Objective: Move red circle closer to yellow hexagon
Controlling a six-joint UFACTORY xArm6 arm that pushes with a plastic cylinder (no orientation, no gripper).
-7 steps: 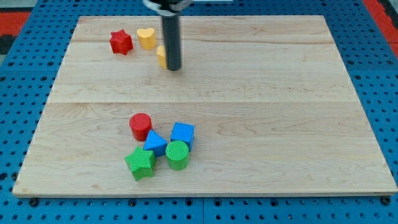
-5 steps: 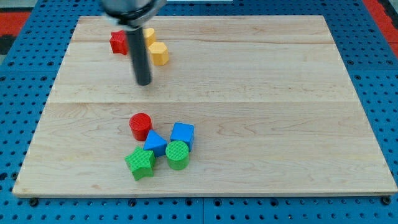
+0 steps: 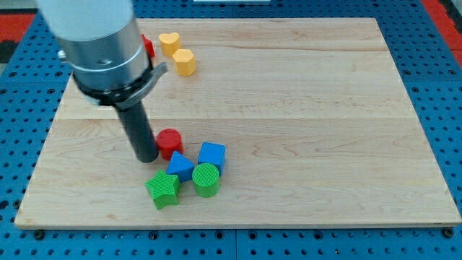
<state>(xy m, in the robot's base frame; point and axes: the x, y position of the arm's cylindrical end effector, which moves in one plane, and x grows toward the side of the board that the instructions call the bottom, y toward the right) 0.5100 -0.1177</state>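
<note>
In the single camera view, a pale wooden tabletop [image 3: 303, 108] is seen lying on a blue pegboard base [image 3: 447, 87]. The arm's grey cylindrical housing [image 3: 101, 43] fills the view's upper left, and from it the straight dark rod [image 3: 138, 130] descends to the wood. No fingers are carried by this arm, so no open or closed state can be given; only my tip [image 3: 146, 158] is there, set down on the tabletop.

The small red circle block [image 3: 170, 143] is found immediately at the view's right of my tip, touching the rod or very nearly so. The yellow hexagon block [image 3: 185, 63] lies well apart from it, toward the view's top, with the yellow heart block [image 3: 170, 43] just beside it at its upper left. A red block [image 3: 148, 47] is mostly hidden behind the housing, so its shape cannot be told.

Below the red circle, toward the view's bottom, a tight cluster is seen: the blue triangular block [image 3: 180, 166], the blue cube block [image 3: 212, 156], the green circle block [image 3: 206, 179] and the green star block [image 3: 163, 189].
</note>
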